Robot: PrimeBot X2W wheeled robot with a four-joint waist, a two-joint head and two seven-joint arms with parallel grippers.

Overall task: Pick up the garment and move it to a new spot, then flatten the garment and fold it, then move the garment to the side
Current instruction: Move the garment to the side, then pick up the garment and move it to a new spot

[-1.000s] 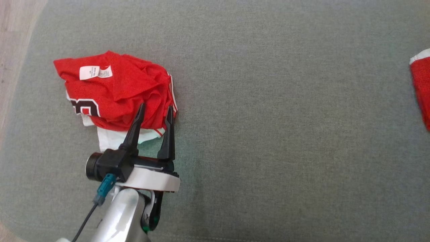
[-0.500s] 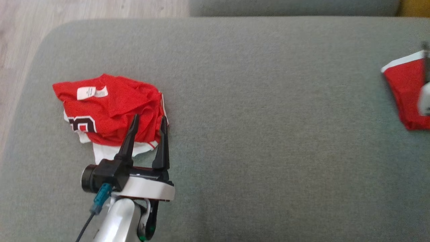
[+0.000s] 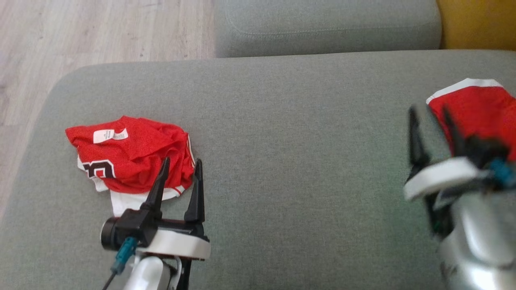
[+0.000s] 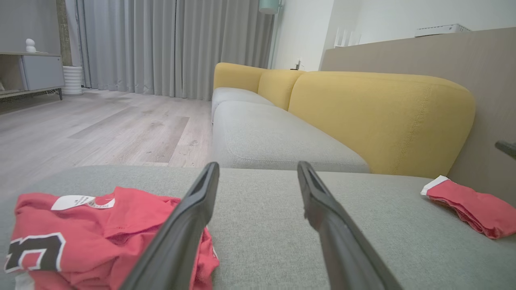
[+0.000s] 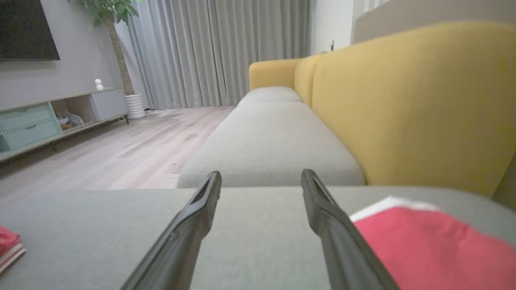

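Observation:
A crumpled red jersey (image 3: 133, 155) with a white tag and black-and-white lettering lies at the left of the grey cushion (image 3: 298, 161). My left gripper (image 3: 182, 163) is open, its fingertips at the jersey's near right edge with nothing between them. In the left wrist view the jersey (image 4: 100, 229) sits low left of my left gripper (image 4: 258, 165). A second red garment (image 3: 479, 108) with white trim lies flat at the right. My right gripper (image 3: 428, 109), blurred and open, stands just left of it. The right wrist view shows that garment (image 5: 427, 245) to the right of my right gripper (image 5: 261, 173).
Wooden floor (image 3: 80, 36) lies beyond the cushion's left and far edges. Another grey seat cushion (image 3: 322, 24) adjoins at the back, with a yellow backrest (image 3: 479, 22) at the far right. The cushion's middle is bare fabric.
The head camera has tilted up, so the whole picture slid down and the floor and far cushion appeared. My right gripper has come into view beside the right garment. The left gripper holds its place by the jersey.

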